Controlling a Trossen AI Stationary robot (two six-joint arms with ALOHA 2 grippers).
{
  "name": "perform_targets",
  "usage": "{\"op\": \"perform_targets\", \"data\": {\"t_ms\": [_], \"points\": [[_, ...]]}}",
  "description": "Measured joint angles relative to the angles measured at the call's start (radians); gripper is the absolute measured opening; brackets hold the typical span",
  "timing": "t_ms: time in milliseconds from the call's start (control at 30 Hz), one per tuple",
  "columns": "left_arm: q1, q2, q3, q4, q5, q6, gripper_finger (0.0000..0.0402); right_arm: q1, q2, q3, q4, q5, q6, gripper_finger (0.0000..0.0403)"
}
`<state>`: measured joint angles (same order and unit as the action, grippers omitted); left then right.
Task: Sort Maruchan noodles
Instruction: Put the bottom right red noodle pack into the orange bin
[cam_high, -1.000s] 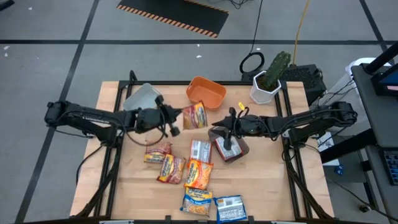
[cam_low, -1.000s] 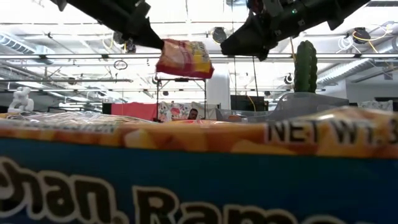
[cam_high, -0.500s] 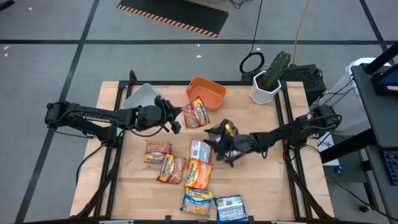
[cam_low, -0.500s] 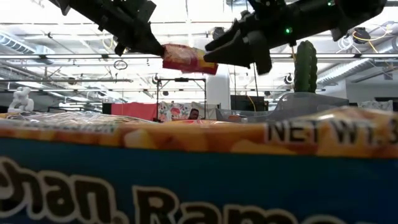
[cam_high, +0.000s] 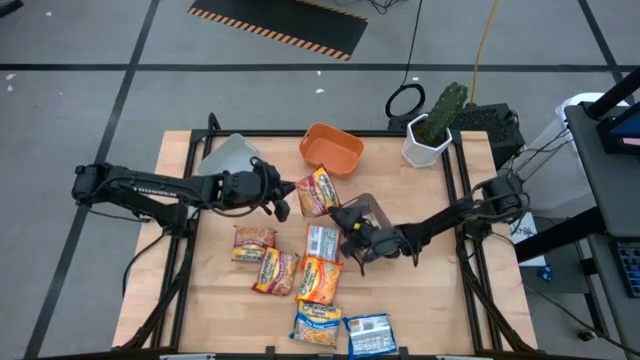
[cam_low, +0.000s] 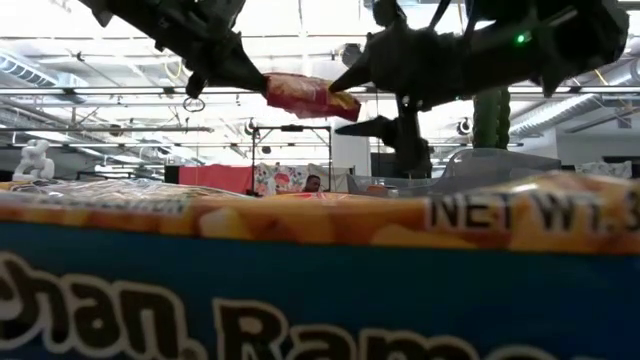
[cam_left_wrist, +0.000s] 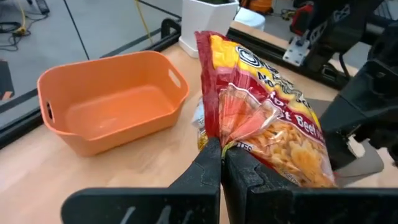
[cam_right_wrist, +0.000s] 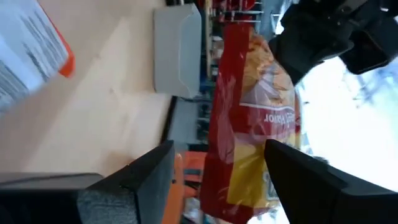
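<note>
Red-and-yellow noodle packet (cam_high: 316, 190), held aloft near orange tray (cam_high: 332, 148).
Pinched by left gripper (cam_high: 284, 196) at 9 o'clock edge; right gripper (cam_high: 352, 228) at 4 o'clock, fingers spread. Remaining packets (cam_high: 305, 272) flat on table (cam_high: 420, 290), except one in dark bin.

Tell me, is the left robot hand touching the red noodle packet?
Touching. The left wrist view shows the left gripper pinched shut on the edge of the red noodle packet.
</note>
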<state>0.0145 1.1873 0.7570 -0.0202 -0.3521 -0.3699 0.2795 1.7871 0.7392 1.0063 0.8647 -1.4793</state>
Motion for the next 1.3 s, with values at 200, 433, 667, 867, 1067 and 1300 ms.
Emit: {"op": "perform_targets", "data": {"t_ms": [200,433,667,867,1067,1300], "points": [[-0.004,0.0,0.0,-0.036,0.012,-0.033,0.0001,-0.005,0.045,0.002,0.226,0.002,-0.244,0.0233],[-0.005,0.008,0.0,-0.045,0.045,-0.056,0.0001,-0.031,0.043,0.003,0.231,0.029,-0.295,0.0229],[-0.001,0.076,0.0,-0.014,0.086,-0.081,0.0001,-0.03,0.043,0.017,0.231,0.023,-0.286,0.0222],[0.009,0.103,-0.001,-0.01,0.129,-0.075,0.0001,-0.03,0.042,0.022,0.232,0.027,-0.263,0.0174],[0.009,0.092,0.0,0.002,0.127,-0.041,0.0008,-0.031,0.043,0.022,0.229,0.056,-0.261,0.0121],[0.009,0.087,0.0,-0.006,0.112,0.032,0.0079,-0.064,0.042,0.022,0.231,0.047,-0.186,0.0133]]}}
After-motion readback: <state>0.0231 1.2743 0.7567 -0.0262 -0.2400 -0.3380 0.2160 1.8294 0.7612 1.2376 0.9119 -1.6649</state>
